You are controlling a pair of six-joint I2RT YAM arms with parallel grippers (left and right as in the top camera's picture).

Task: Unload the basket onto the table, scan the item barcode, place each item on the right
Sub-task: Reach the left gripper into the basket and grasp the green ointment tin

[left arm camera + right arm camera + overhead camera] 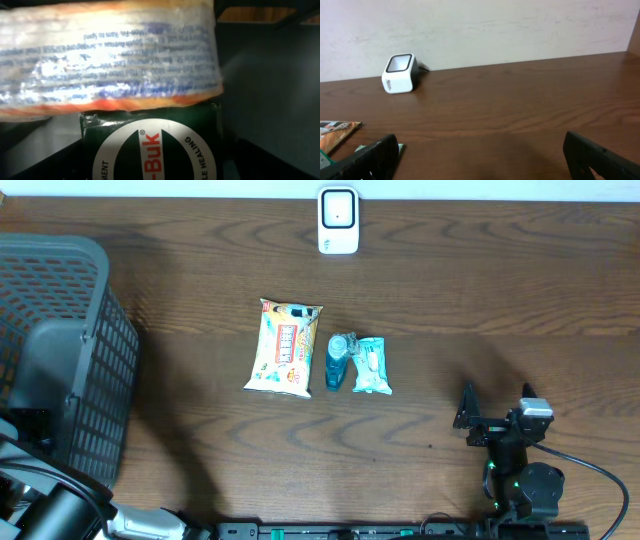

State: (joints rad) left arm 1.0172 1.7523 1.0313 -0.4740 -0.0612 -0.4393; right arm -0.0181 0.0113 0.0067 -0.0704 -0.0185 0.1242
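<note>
The left wrist view looks into the basket from close up. A dark green box (150, 150) with a round white label and red letters lies there. Above it is a clear packet (107, 55) with orange edges and blue print. My left gripper (152, 169) straddles the box, its dark fingers (35, 162) wide apart on either side; whether they touch the box is not visible. From overhead that gripper is hidden inside the grey basket (95, 300). The white barcode scanner (338, 220) (399, 73) stands at the table's far edge. My right gripper (497, 410) (482, 165) is open and holds nothing.
A yellow snack packet (286, 348), a small blue bottle (337, 361) and a teal packet (371, 365) lie side by side mid-table. The basket fills the left side. Brown wooden tabletop (520, 110) stretches between the right gripper and the scanner.
</note>
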